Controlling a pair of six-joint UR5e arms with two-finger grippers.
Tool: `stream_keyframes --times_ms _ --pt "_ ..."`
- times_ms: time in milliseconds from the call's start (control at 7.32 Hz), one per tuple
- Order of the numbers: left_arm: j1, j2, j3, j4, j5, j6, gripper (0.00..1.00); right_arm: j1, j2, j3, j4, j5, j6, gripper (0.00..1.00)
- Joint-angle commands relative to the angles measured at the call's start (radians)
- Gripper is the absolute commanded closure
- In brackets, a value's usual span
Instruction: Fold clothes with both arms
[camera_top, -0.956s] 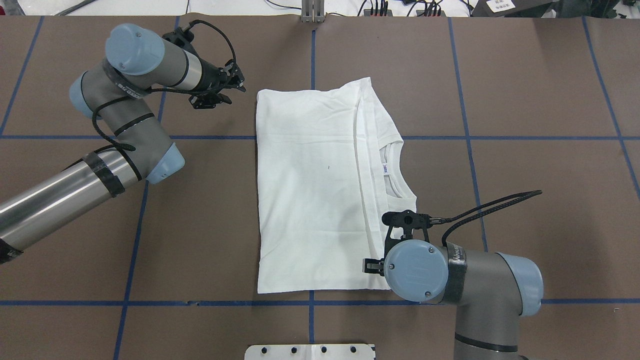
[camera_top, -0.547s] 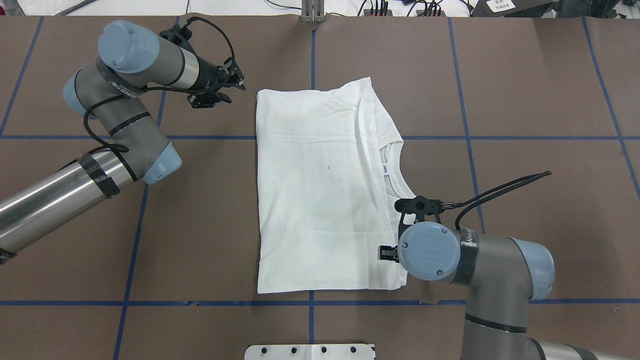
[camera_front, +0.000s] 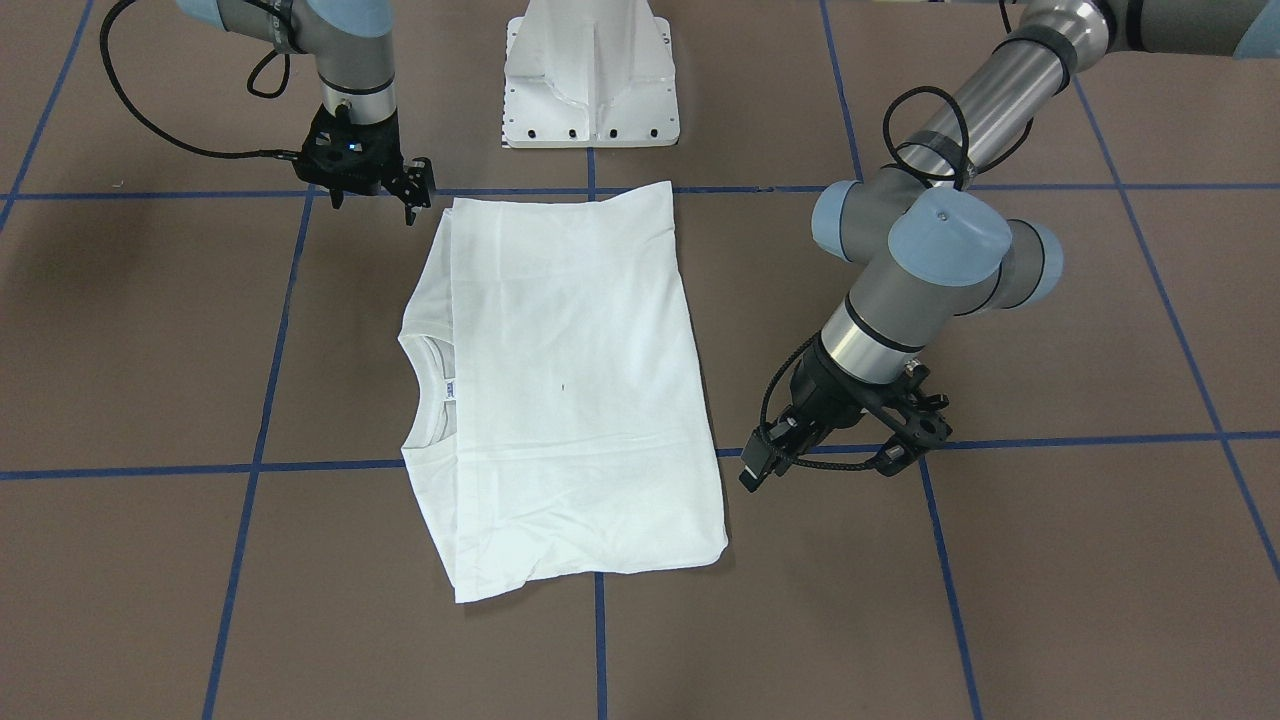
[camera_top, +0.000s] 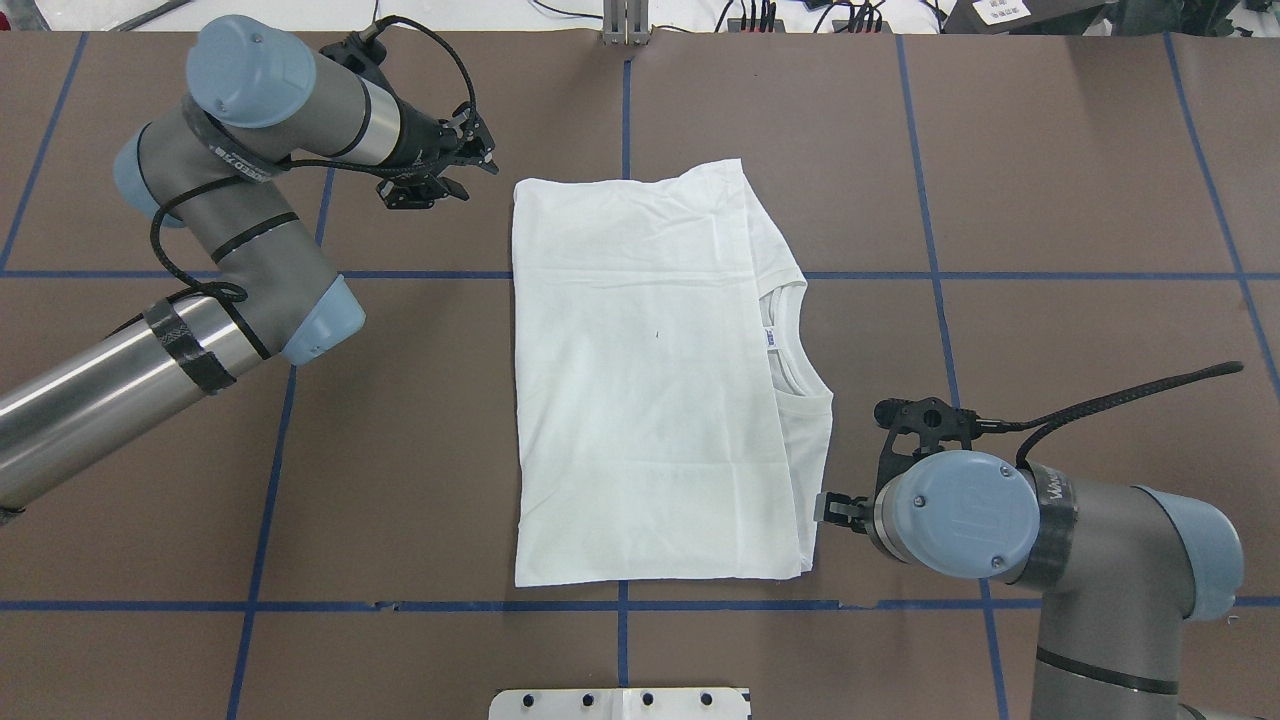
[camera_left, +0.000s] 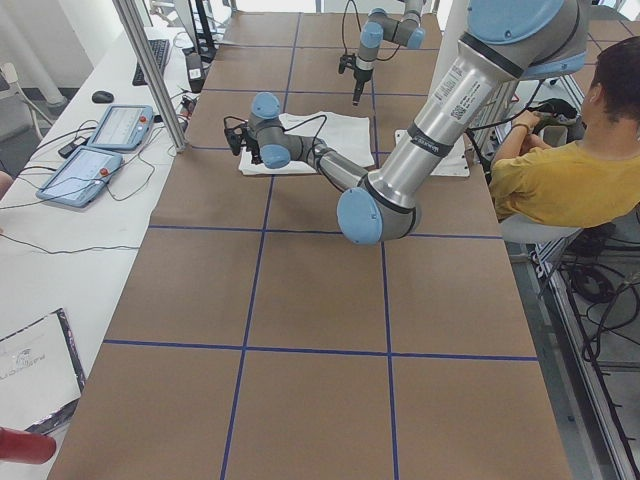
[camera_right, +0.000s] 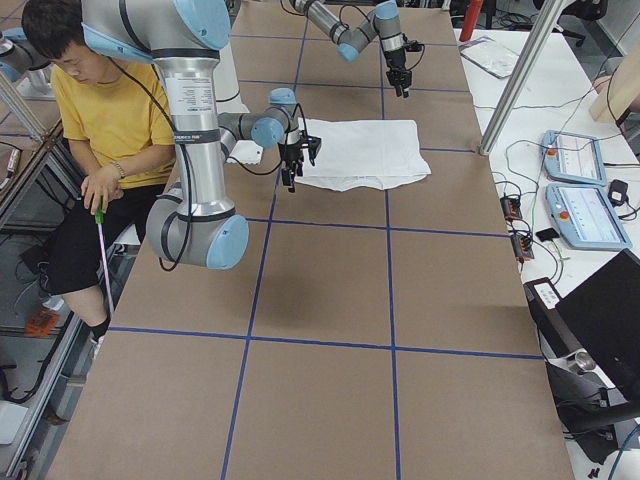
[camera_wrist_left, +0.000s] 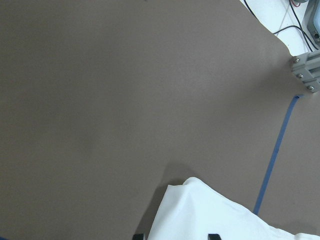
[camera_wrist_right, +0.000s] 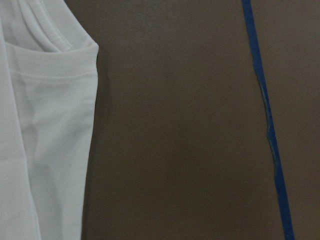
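Brown table (camera_top: 1050, 200), T-shirt (camera_top: 640, 400) btwn L fingers (camera_front: 757, 468), R fingers (camera_front: 411, 196), both released, not touching

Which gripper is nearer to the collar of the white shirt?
Right. The right gripper is just off the corner of the shirt on the side where the collar lies. The left gripper is beyond the opposite folded edge, across the shirt from the collar.

T-shirt (camera_top: 640, 400) on table (camera_top: 1050, 200), between left arm (camera_top: 250, 230), right arm (camera_top: 1100, 540)
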Motion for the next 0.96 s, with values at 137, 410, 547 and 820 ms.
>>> stream_keyframes --times_ms 137,410,547,820 --pt "0.001 0.043 -0.123 0.072 -0.005 -0.022 0.47 -0.060 0.092 0.003 0.004 -0.060 0.627 0.02" --pt "0.001 0.043 -0.128 0.078 -0.003 -0.024 0.47 -0.139 0.129 -0.049 0.015 -0.191 0.838 0.06" --pt "0.001 0.044 -0.129 0.078 -0.003 -0.024 0.47 -0.137 0.141 -0.092 0.074 -0.202 0.852 0.08" --pt "0.002 0.044 -0.136 0.084 -0.003 -0.024 0.47 -0.117 0.137 -0.123 0.102 -0.202 0.830 0.09"
